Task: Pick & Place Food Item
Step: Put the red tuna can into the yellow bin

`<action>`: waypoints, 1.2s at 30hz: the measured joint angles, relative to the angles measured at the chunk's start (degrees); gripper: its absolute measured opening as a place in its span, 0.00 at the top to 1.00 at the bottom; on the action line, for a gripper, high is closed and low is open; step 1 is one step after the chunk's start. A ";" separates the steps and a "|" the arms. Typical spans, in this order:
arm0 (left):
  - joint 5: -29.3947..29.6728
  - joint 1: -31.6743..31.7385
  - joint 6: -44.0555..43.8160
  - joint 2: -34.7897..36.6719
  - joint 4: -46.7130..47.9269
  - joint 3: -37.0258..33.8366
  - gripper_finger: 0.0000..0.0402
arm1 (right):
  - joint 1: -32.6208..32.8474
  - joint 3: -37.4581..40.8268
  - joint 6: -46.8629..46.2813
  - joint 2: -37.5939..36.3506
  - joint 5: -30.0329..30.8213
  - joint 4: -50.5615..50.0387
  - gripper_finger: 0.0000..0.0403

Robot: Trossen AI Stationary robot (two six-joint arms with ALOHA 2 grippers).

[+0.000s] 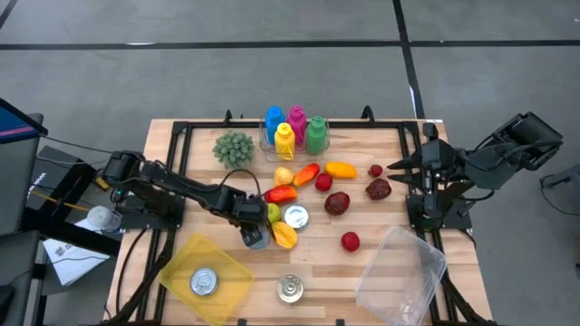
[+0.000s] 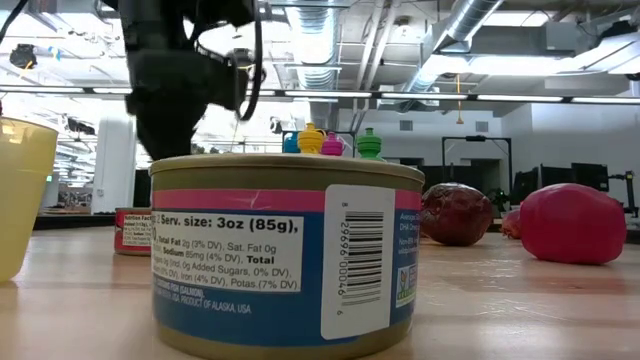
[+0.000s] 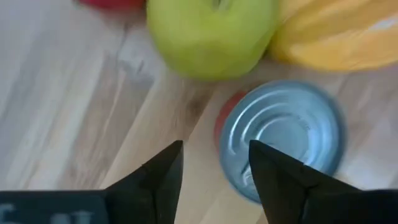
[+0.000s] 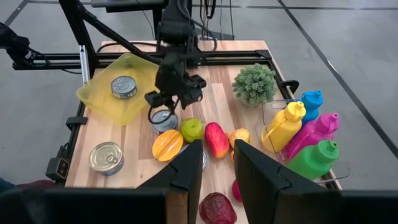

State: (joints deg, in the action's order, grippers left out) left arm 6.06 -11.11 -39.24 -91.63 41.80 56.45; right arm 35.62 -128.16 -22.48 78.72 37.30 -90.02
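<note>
Tin (image 2: 285, 255) label reads "Serv. size: 3oz (85g)", apparently Alaskan.

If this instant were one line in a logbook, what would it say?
left hand: open, over can by green apple | right hand: waiting at table edge | yellow bin: one can inside

I count four tin cans (image 1: 290, 289): one inside the yellow tray (image 1: 177, 270), one just beside the tray, and two farther from it by the toy fruit. There are four bright bottles (image 1: 316, 135) well apart from the tray: blue, pink, yellow and green. There is one green apple (image 1: 274, 213), one spiky green ball (image 1: 234, 148) and one clear tub (image 1: 403, 263).
</note>
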 joint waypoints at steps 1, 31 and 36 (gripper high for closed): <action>-0.54 0.13 0.04 -0.80 0.42 0.00 0.56 | 0.00 0.00 0.00 0.02 0.00 0.00 0.79; -8.27 6.22 3.10 -5.51 3.96 0.06 1.00 | 0.00 0.02 -0.02 0.02 0.02 0.00 0.79; -7.95 6.30 3.08 -5.51 4.76 0.05 1.00 | 0.00 0.02 -0.02 0.02 0.02 0.00 0.79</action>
State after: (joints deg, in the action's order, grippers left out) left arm -1.89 -4.82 -36.16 -97.14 46.56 56.49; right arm 35.62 -128.14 -22.50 78.74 37.32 -90.02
